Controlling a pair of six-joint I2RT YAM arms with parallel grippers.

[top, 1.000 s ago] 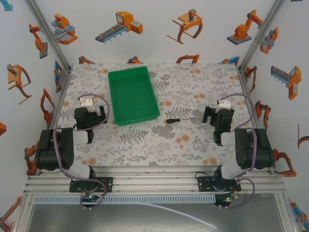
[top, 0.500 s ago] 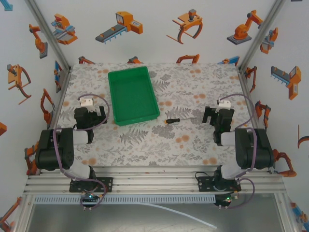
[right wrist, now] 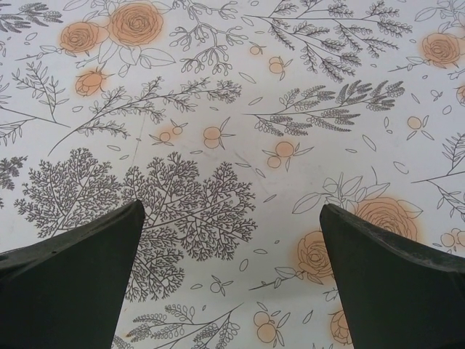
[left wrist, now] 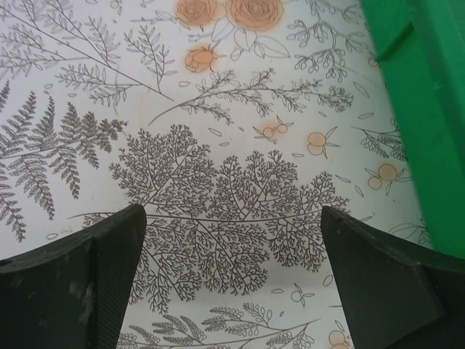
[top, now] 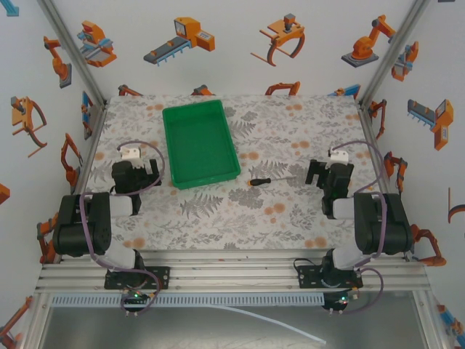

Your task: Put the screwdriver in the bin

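Observation:
The small screwdriver (top: 270, 179) lies flat on the floral tabletop, its orange end toward the left and its thin shaft pointing right. Left of it sits the bright green bin (top: 200, 142), with nothing in it; its rim also fills the right edge of the left wrist view (left wrist: 429, 109). My left gripper (top: 135, 166) stands open just left of the bin, with only table between its fingers (left wrist: 232, 240). My right gripper (top: 320, 173) rests open to the right of the screwdriver's tip, with bare table between its fingers (right wrist: 232, 240).
Aluminium frame posts (top: 80, 80) and printed walls close in the table on three sides. The floral cloth (top: 240, 218) between the arms and in front of the bin carries nothing. Cables loop over both wrists.

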